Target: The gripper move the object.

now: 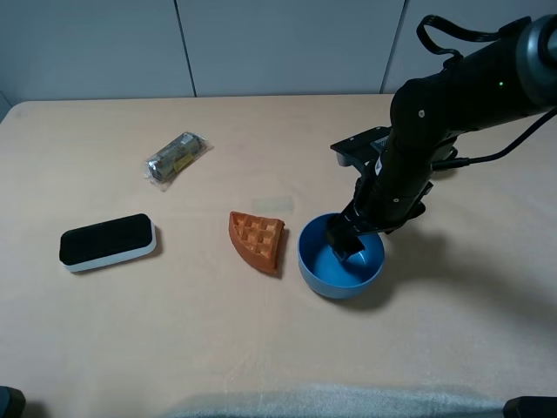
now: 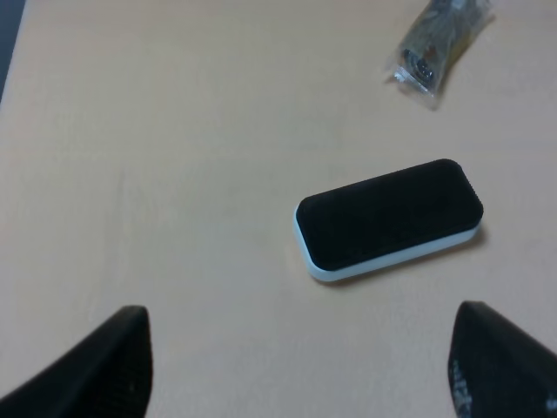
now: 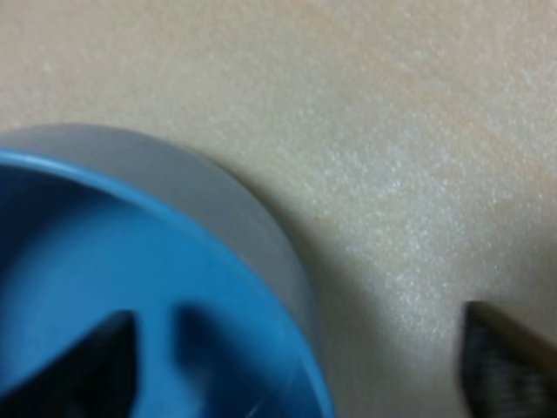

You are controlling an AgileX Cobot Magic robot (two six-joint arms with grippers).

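- Beige and matt, the table (image 1: 104, 348) is seen filling nearly the whole high view, and a pale grey panelled wall (image 1: 287, 43) is seen behind its far edge.
- Along the near edge, a strip of whitish cloth (image 1: 331, 402) is just caught.
- Over on the left half, a black block with a white base (image 1: 108, 242) is laid flat. A clear packet (image 1: 177, 157) is found further back, well apart from it.
- Near the middle, an orange waffle wedge (image 1: 258, 239) is laid just beside the blue bowl (image 1: 341, 266), on its left. The two do not touch.
- The bowl is set upright on the table, right of centre, and of the loose things only the wedge is placed close to it.
- The right gripper (image 1: 346, 239) is held down at the bowl, and its black arm and cables are stretched in from the far right.
- In the right wrist view its jaws are seen spread astride the bowl's wall. One fingertip (image 3: 87, 366) is placed inside the bowl and the other (image 3: 505, 366) outside, with bare table shown between that one and the wall, so nothing is pinched.
- The left gripper (image 2: 300, 374) is held above the table, jaws spread wide with only bare table shown between them. The block is seen just ahead of it and the packet beyond.
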